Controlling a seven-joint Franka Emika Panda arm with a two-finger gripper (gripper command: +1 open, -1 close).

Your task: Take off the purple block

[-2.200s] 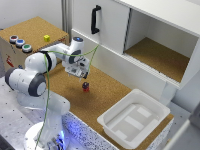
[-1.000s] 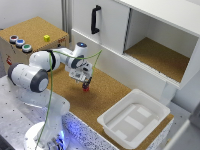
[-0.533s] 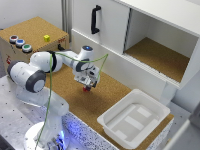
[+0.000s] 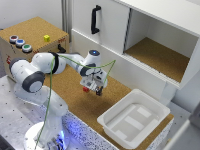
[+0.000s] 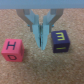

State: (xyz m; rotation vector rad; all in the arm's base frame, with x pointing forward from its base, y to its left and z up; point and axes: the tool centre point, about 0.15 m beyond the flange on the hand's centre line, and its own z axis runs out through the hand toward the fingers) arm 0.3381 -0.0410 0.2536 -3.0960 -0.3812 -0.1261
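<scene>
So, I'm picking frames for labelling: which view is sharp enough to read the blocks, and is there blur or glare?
Wrist view: soft but readable; the purple block shows a yellow letter, the red cube an H, and the jaws blur. Exterior view: coarse, blocks near the gripper barely separable, blue glow at the robot base.

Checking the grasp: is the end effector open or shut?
Shut: in the wrist view the end effector's fingers meet, empty, between red cube and purple block.
</scene>
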